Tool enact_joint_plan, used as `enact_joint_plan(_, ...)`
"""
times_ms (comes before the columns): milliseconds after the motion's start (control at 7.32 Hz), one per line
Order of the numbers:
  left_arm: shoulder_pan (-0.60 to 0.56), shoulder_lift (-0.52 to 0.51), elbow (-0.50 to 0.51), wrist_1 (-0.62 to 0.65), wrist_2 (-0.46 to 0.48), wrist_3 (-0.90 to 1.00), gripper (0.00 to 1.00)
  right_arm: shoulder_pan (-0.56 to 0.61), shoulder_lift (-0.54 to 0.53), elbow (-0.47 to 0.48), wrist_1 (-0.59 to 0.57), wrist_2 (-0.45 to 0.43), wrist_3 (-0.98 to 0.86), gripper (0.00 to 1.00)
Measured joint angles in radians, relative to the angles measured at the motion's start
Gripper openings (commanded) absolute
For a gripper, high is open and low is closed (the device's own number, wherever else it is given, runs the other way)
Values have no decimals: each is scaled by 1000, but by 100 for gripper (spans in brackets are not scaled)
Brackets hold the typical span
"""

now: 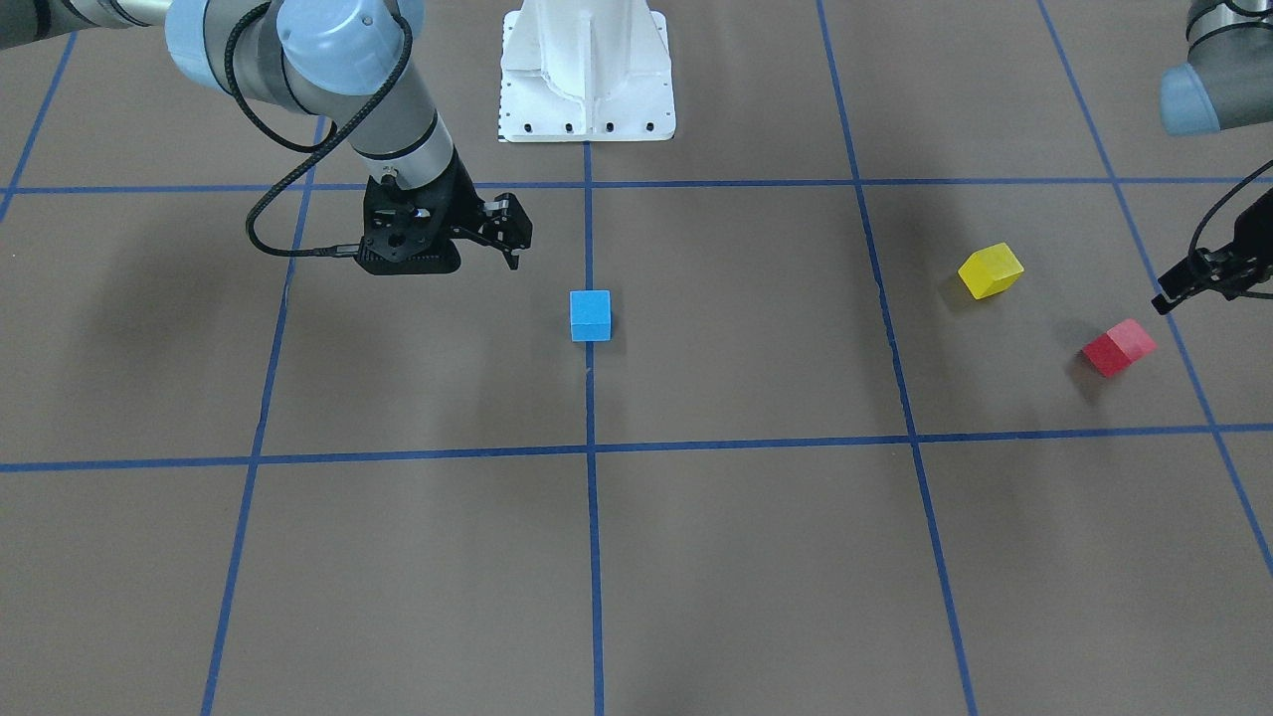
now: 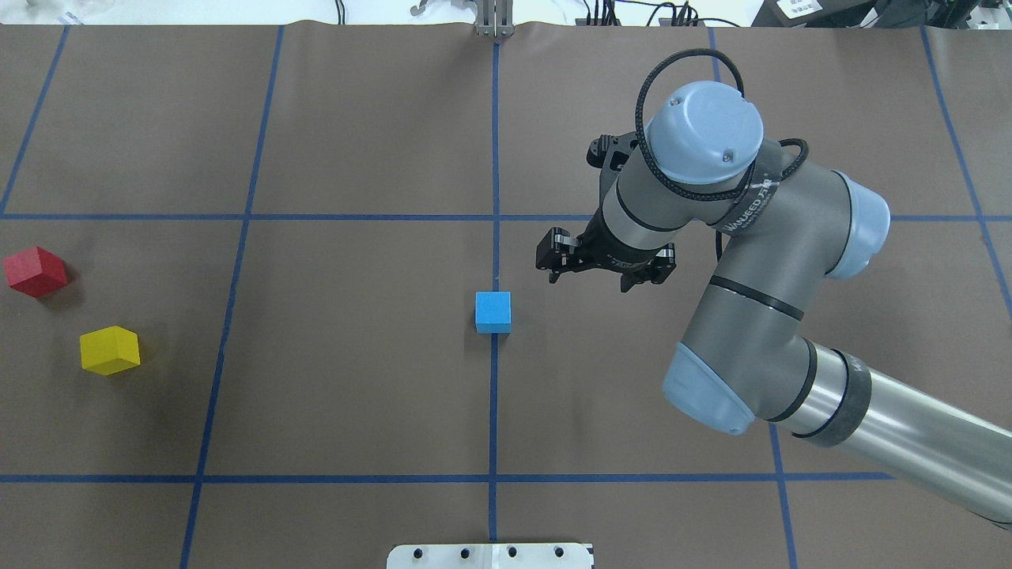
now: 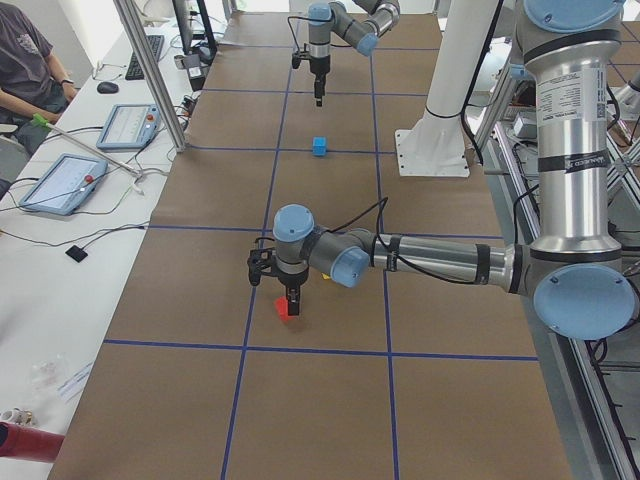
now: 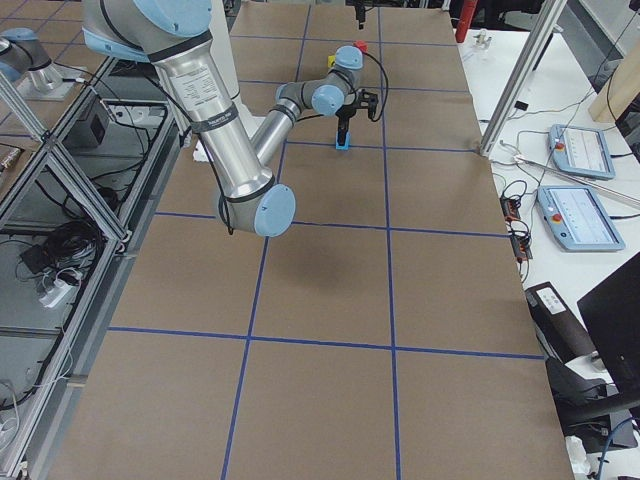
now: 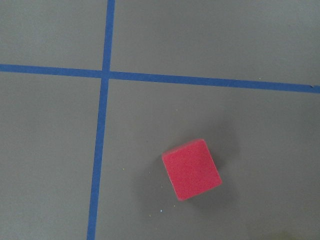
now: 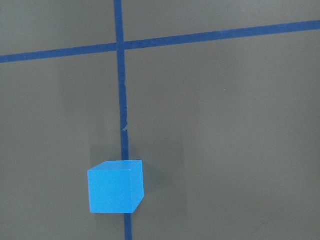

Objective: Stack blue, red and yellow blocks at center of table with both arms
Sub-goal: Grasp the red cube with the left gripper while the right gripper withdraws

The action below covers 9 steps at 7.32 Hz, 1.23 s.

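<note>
The blue block [image 1: 590, 315] sits alone on the centre tape line and also shows in the overhead view [image 2: 492, 311] and the right wrist view [image 6: 115, 186]. My right gripper [image 1: 512, 261] hangs above the table beside it, apart from it, empty, and its jaws look open [image 2: 555, 273]. The red block [image 1: 1119, 347] and the yellow block [image 1: 991, 270] lie apart on my left side, both turned askew [image 2: 35, 271] [image 2: 109, 349]. My left gripper [image 1: 1162, 301] hovers just over the red block [image 5: 191, 169]. It is open.
Blue tape lines [image 2: 494, 158] divide the brown table into squares. The white robot base [image 1: 587, 70] stands at the table's edge behind the centre. A person [image 3: 25, 60] and tablets [image 3: 60, 180] are beside the table on the operators' side.
</note>
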<state>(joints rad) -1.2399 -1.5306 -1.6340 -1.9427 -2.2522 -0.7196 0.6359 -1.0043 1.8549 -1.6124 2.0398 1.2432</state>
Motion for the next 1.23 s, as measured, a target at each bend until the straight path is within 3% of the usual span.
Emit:
enact_joint_plan(410, 31, -66, 94, -12, -1, -124, 99, -2, -21, 18, 0, -49, 8, 100)
enact_joint_plan(1092, 135, -82, 202, -165, 45, -299, 99, -19, -39, 23, 2, -86, 11, 100)
enact_joint_plan(1229, 140, -82, 213, -168, 47, -302, 90, -20, -40, 23, 2, -88, 11, 100)
